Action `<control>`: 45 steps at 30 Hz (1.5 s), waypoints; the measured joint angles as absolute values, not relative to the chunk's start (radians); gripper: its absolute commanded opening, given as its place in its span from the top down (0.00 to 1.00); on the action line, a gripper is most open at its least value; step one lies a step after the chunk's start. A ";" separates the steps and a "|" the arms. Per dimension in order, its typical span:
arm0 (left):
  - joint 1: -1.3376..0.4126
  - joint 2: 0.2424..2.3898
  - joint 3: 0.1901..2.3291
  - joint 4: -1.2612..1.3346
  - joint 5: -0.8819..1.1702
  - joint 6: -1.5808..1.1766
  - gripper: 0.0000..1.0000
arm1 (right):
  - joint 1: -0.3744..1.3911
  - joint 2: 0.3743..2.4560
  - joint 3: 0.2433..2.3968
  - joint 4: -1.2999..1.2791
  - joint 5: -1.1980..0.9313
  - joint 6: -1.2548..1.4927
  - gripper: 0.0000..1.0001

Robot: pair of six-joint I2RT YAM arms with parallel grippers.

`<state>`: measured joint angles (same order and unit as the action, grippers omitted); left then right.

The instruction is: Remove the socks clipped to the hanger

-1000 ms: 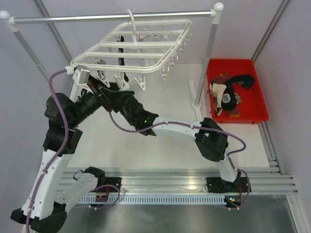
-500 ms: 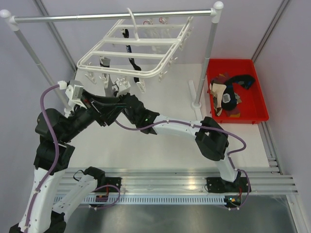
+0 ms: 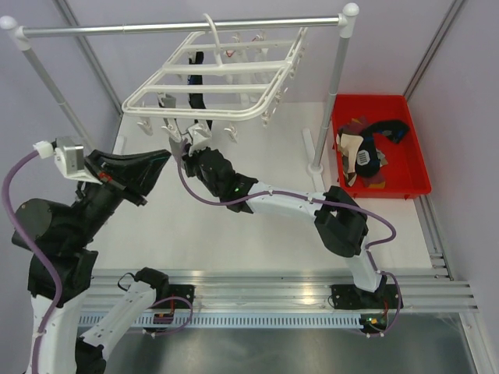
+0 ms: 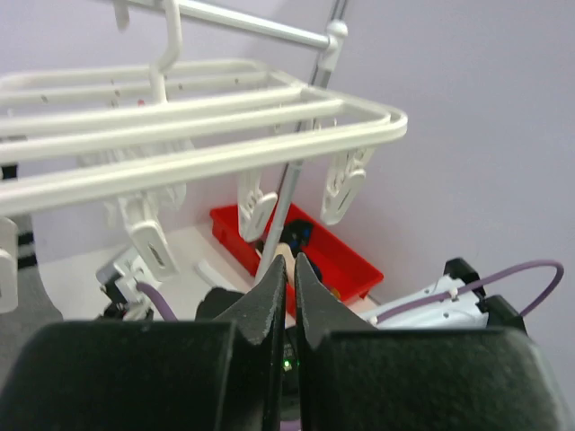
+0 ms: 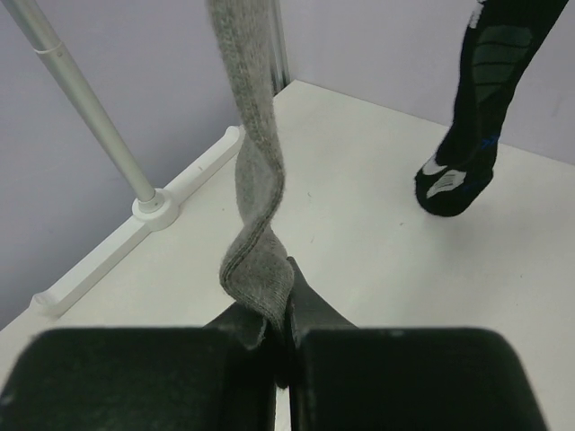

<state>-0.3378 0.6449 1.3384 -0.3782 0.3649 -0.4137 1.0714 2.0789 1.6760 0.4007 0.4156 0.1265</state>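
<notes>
The grey sock (image 5: 256,180) hangs long axis vertical, its low end clenched in the right fingers (image 5: 307,310). It runs up to a clip, probably at the near edge of the hanger (image 3: 218,75). The left fingers (image 4: 268,301) are pinched together on nothing, farther off.

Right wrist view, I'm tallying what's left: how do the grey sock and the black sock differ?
The grey sock is plain and twisted; the black sock has teal panels. The right gripper pinches the grey sock's end; the black sock hangs free. Both dangle from above.
</notes>
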 measured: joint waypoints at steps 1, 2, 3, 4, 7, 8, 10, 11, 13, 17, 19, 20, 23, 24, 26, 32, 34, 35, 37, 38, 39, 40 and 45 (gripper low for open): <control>-0.338 0.645 1.356 -0.368 0.349 -0.414 0.96 | 1.071 2.078 1.676 0.397 0.413 0.128 0.99; -0.338 0.647 1.372 -0.362 0.338 -0.414 0.98 | 1.071 2.077 1.676 0.394 0.410 0.129 0.99; -0.338 0.650 1.390 -0.353 0.323 -0.416 0.98 | 1.071 2.075 1.676 0.391 0.405 0.131 0.99; -0.338 0.654 1.407 -0.341 0.307 -0.419 0.98 | 1.071 2.074 1.676 0.386 0.400 0.133 0.99; -0.338 0.670 1.439 -0.310 0.257 -0.427 0.98 | 1.072 2.064 1.676 0.375 0.388 0.139 0.99; -0.338 0.677 1.443 -0.299 0.234 -0.430 0.98 | 1.072 2.059 1.676 0.371 0.383 0.141 0.99; -0.338 0.696 1.445 -0.280 0.191 -0.433 0.98 | 1.074 2.045 1.676 0.365 0.374 0.144 0.99; -0.338 0.708 1.445 -0.273 0.170 -0.433 0.98 | 1.074 2.036 1.676 0.361 0.370 0.145 0.99; -0.338 0.735 1.445 -0.262 0.130 -0.434 0.98 | 1.078 2.012 1.676 0.353 0.363 0.146 0.99; -0.338 0.781 1.445 -0.241 0.066 -0.433 0.98 | 1.089 1.956 1.668 0.343 0.352 0.146 0.99; -0.338 0.797 1.448 -0.228 0.041 -0.433 0.98 | 1.091 1.917 1.640 0.344 0.347 0.146 0.99; -0.338 0.805 1.453 -0.224 0.026 -0.433 0.98 | 1.093 1.895 1.621 0.343 0.347 0.146 0.99; -0.338 0.818 1.466 -0.200 -0.001 -0.433 0.98 | 1.096 1.846 1.577 0.343 0.346 0.146 0.99; -0.338 0.820 1.468 -0.190 -0.007 -0.432 0.98 | 1.096 1.832 1.561 0.344 0.345 0.147 0.99; -0.338 0.824 1.479 -0.174 -0.021 -0.432 0.98 | 1.096 1.806 1.531 0.342 0.346 0.150 0.99; -0.338 0.833 1.501 -0.139 -0.070 -0.420 0.98 | 1.096 1.751 1.477 0.321 0.347 0.154 0.99; -0.338 0.838 1.501 -0.139 -0.091 -0.413 0.98 | 1.096 1.731 1.465 0.313 0.346 0.156 0.99; -0.338 0.841 1.501 -0.140 -0.104 -0.410 0.98 | 1.096 1.718 1.459 0.312 0.346 0.157 0.99; -0.338 0.850 1.501 -0.140 -0.130 -0.403 0.98 | 1.096 1.694 1.448 0.307 0.346 0.159 0.99; -0.338 0.854 1.501 -0.140 -0.143 -0.399 0.98 | 1.096 1.679 1.442 0.304 0.345 0.160 0.99; -0.338 0.858 1.501 -0.141 -0.159 -0.396 0.98 | 1.096 1.665 1.436 0.302 0.345 0.161 0.99; -0.338 0.864 1.501 -0.142 -0.184 -0.390 0.98 | 1.096 1.650 1.429 0.300 0.344 0.162 0.99; -0.338 0.882 1.501 -0.150 -0.282 -0.377 0.98 | 1.096 1.588 1.407 0.287 0.340 0.164 0.99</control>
